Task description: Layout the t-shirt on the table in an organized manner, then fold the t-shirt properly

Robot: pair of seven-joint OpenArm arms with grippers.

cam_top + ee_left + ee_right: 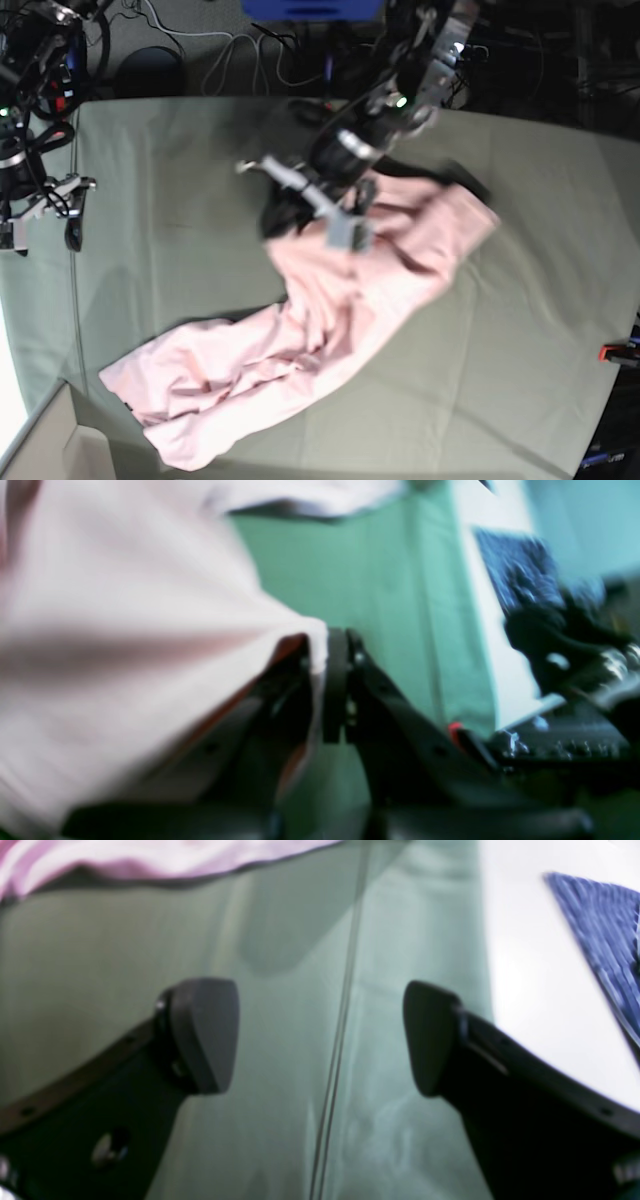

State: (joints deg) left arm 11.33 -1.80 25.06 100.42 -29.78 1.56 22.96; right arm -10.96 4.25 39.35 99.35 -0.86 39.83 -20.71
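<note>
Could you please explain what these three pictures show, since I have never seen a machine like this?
It is a robot with two arms. One picture looks down from above; the other two come from cameras at each arm's wrist. A pink t-shirt lies crumpled on the table, which is covered in grey-green cloth. The left gripper, a two-fingered clamp, is shut on a pinch of the shirt's fabric. The right gripper is open and holds nothing, over bare cloth at the table's side.
</note>
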